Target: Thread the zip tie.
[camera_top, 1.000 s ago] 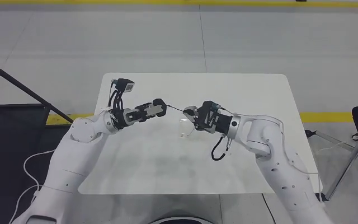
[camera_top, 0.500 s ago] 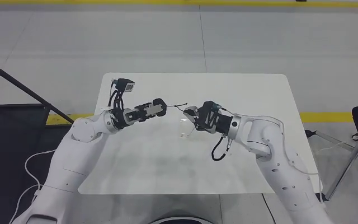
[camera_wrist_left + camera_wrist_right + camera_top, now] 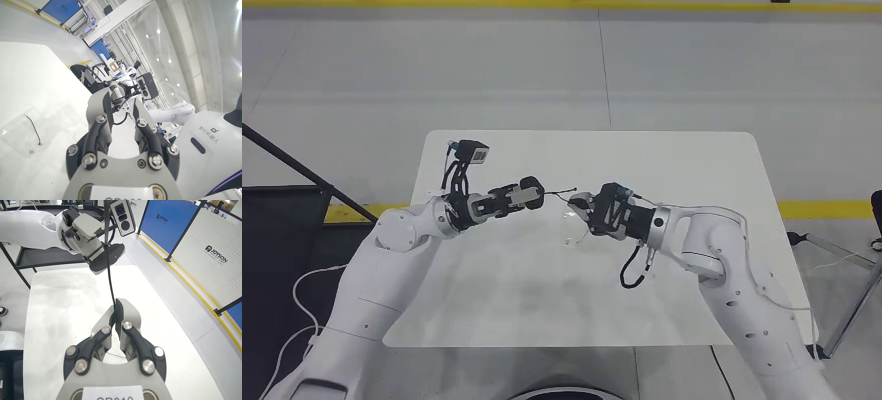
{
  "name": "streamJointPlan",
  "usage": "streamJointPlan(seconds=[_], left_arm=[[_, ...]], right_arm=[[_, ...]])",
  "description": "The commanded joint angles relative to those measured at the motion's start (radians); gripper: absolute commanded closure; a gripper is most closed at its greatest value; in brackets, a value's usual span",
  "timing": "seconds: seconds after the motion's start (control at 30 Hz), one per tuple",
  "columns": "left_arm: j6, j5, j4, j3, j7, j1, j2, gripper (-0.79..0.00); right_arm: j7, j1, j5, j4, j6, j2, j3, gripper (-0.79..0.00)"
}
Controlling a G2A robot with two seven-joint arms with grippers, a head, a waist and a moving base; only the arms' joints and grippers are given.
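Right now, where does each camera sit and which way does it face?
Top: above the arms, looking down at the table; both arms show, tie between them.
Left wrist: on the left arm, facing along its open jaws toward the right jaws; bag on the table.
Right wrist: on the right arm, facing along its jaws, shut on the tie, toward the left jaws.
Shared: each wrist view shows the other arm's jaws.

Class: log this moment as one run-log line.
right jaws: shut on zip tie | left jaws: open, near the zip tie | table: clear bag holding second tie
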State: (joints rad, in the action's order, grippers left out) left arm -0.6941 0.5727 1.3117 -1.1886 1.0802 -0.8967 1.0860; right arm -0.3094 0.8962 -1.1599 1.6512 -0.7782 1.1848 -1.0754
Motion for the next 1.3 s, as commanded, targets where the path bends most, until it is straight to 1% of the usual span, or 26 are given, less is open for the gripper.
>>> streamJointPlan(seconds=[0.0, 0.17, 0.43, 0.47, 0.5, 0.53, 0.8, 1.13, 1.27], left_arm=[[0.001, 0.001, -0.001, 0.002, 0.002, 0.002, 0.001, -0.252], [0.004, -0.002, -0.002, 0.005, 0.003, 0.005, 0.002, -0.24], [0.005, -0.012, -0.002, 0.008, 0.005, 0.008, 0.004, -0.16], [0.005, -0.013, -0.002, 0.009, 0.004, 0.008, 0.004, -0.111], [0.005, -0.014, -0.002, 0.009, 0.003, 0.008, 0.004, -0.028], [0.005, -0.014, -0.002, 0.009, 0.003, 0.008, 0.004, 0.0], [0.002, -0.019, -0.003, 0.008, 0.002, 0.008, 0.005, 0.0], [-0.001, -0.027, -0.002, 0.005, 0.002, 0.008, 0.005, 0.0], [-0.004, -0.048, -0.002, 0.003, -0.004, 0.008, 0.005, 0.0]], right_arm=[[-0.001, -0.001, 0.0, 0.0, 0.0, 0.0, 0.001, 0.0], [-0.004, -0.003, 0.002, 0.0, 0.0, -0.001, 0.005, 0.0], [-0.009, -0.006, 0.004, -0.001, -0.002, -0.002, 0.01, 0.0], [-0.009, -0.007, 0.004, -0.001, -0.001, -0.002, 0.011, 0.0], [-0.01, -0.007, 0.005, -0.002, -0.002, -0.002, 0.012, 0.0], [-0.013, -0.008, 0.004, -0.002, -0.002, -0.003, 0.013, 0.0], [-0.004, -0.009, 0.01, -0.003, 0.01, -0.003, 0.012, 0.0], [0.087, 0.027, 0.019, 0.01, 0.053, -0.01, -0.037, 0.0], [0.134, 0.047, 0.033, 0.019, 0.039, -0.015, -0.066, 0.0]])
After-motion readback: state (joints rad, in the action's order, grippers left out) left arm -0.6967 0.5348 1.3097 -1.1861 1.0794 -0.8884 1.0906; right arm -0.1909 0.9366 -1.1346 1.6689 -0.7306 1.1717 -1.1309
